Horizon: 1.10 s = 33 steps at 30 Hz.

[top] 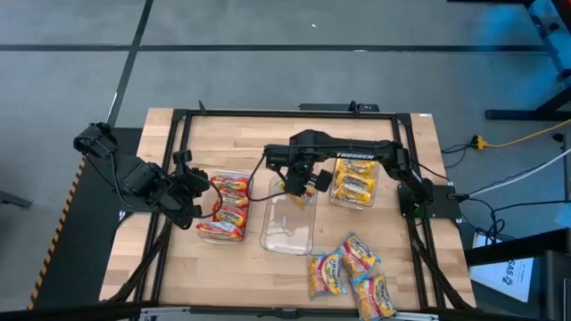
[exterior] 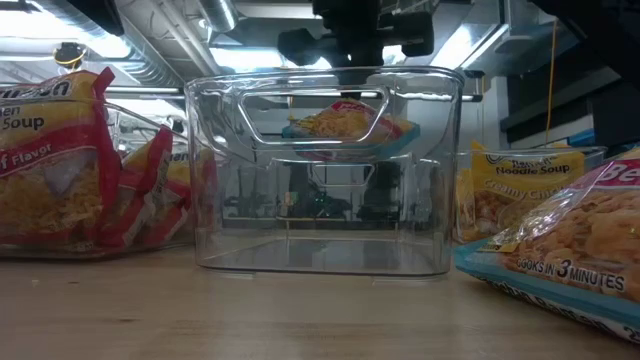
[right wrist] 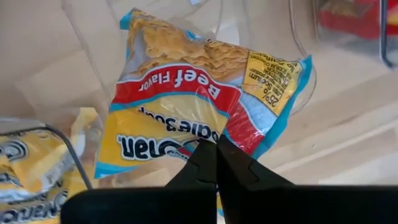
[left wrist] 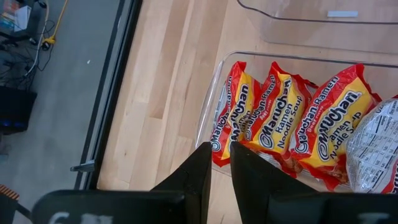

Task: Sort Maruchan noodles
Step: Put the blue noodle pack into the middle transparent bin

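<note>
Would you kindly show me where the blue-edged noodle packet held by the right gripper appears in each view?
High view: blue-edged packet at the centre, over the empty clear tray.
Low view: the packet hangs above that tray.
Left wrist view: not in it.
Right wrist view: the packet fills the middle, pinched by the right gripper.
Shared landmark: the empty clear tray.

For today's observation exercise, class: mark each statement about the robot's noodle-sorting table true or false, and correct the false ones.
1. The right hand grips a blue-edged crinkly Beef Flavor packet. True.
2. That packet lies flat on the wooden table. False: it hangs above the middle clear plastic tray.
3. The left clear tray holds red packets. True.
4. The middle tray is full of packets. False: it is empty.
5. The left hand holds a packet. False: it holds nothing.
</note>
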Each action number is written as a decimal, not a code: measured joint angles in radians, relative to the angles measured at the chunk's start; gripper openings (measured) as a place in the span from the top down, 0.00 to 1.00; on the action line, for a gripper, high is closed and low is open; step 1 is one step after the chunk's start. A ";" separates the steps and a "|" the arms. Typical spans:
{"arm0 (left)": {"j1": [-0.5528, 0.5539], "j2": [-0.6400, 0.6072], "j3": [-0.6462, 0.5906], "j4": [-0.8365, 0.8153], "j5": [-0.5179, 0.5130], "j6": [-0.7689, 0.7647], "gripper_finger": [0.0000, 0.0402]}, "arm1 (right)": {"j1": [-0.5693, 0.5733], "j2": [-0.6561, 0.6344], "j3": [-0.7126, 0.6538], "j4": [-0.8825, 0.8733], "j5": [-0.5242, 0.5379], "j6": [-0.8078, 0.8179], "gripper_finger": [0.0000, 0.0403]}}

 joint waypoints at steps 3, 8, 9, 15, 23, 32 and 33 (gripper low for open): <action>0.000 0.000 0.000 0.000 0.000 0.000 0.87 | 0.000 0.000 -0.015 0.020 -0.001 -0.046 1.00; 0.000 0.000 0.000 0.000 0.000 0.000 0.87 | 0.000 0.001 -0.065 0.060 0.004 -0.077 1.00; 0.000 0.000 0.000 0.000 0.000 0.000 0.87 | 0.000 0.001 -0.079 0.077 0.009 -0.076 1.00; 0.000 0.000 0.000 0.000 0.022 0.000 0.87 | 0.000 0.002 -0.115 0.140 0.041 -0.075 1.00; 0.000 0.000 0.000 0.000 0.029 -0.002 0.87 | 0.000 0.002 -0.122 0.165 0.044 -0.073 1.00; 0.000 0.000 0.000 0.000 0.030 -0.008 0.87 | 0.000 0.002 -0.122 0.165 0.028 0.053 0.99; 0.000 0.000 0.000 0.000 0.030 -0.008 0.87 | 0.000 0.002 -0.122 0.165 0.028 0.064 0.98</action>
